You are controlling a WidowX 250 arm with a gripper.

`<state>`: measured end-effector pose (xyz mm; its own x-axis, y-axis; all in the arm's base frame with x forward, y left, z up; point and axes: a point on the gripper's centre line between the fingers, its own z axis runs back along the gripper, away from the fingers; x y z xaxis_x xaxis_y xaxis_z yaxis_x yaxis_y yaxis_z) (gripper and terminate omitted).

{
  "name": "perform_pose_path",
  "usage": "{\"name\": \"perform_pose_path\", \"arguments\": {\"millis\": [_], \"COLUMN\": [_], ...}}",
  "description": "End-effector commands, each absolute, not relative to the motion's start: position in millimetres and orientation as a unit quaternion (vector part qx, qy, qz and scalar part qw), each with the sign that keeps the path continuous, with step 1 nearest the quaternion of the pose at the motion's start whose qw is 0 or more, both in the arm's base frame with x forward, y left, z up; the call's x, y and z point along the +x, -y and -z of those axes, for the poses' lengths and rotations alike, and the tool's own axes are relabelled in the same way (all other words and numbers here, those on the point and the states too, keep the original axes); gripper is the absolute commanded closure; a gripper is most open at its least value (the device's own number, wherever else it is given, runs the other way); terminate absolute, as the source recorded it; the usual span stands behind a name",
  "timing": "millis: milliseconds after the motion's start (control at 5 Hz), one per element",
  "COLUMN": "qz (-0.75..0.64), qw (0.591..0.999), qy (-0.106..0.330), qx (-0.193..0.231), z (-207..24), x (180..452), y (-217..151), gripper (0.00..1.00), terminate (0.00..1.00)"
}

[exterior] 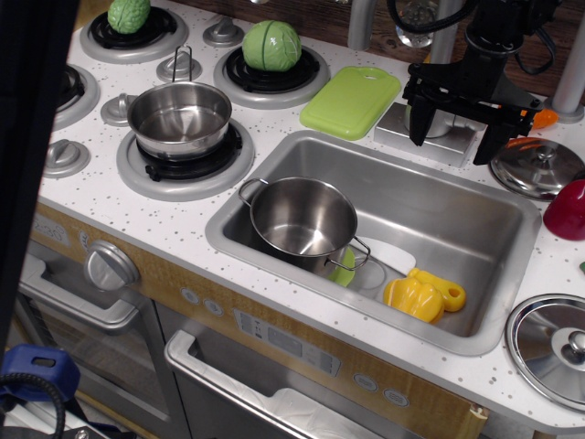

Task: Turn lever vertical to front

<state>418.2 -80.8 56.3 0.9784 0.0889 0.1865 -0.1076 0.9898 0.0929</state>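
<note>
A white speckled counter [164,219] is seen, fitted with a brushed steel sink [457,219] and four grey ringed burners. Two shiny steel pots are counted, one on a burner [180,117], one in the sink [303,219]. Two green cabbages, two round steel lids and one lime cutting board [352,101] are laid about. The black gripper [457,128] is held spread over the square faucet base plate [430,137]. The lever is hidden behind the gripper and cannot be made out.
</note>
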Motion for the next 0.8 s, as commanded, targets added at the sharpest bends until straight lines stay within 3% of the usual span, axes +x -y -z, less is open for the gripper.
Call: {"name": "perform_pose_path", "arguments": {"millis": [0,400,600], "qz": [-0.049,-0.031,-0.033], "qw": [0.993,0.983,0.975], "qy": [0.091,0.163,0.211], "qx": [0.051,0.085,0.067], "z": [-56,-68,-79], "x": [418,433,443], "y": [81,87,91], "gripper": [0.00,0.00,0.00], "terminate": [0.00,0.00,0.00]}}
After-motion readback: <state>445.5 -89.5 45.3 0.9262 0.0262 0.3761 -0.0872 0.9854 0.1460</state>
